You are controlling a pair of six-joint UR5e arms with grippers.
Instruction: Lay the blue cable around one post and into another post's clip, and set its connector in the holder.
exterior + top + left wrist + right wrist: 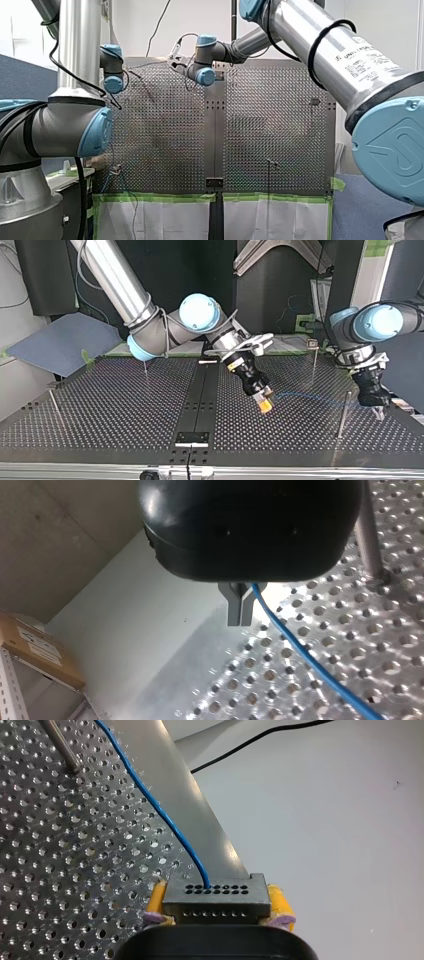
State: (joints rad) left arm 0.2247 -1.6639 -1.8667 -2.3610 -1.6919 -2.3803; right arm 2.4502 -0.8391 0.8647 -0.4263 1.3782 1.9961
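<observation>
the label (358,54) on my right arm reads "universal robots". my right gripper (265,403) clamps the grey connector (216,901) between yellow pads. the blue cable (310,396) runs toward 3 o'clock in the top view, into the closed metal fingers of my left gripper (239,611). a post (343,410) stands at 9 o'clock of it.

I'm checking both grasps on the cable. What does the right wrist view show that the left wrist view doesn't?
Right wrist only: a grey rectangular connector with rows of holes, clamped between my right gripper's yellow pads. Left wrist only: my left gripper's grey metal fingers shut on the thin blue cable, plus a brown cardboard box. Both: that cable, the perforated metal table, an upright metal post.
</observation>
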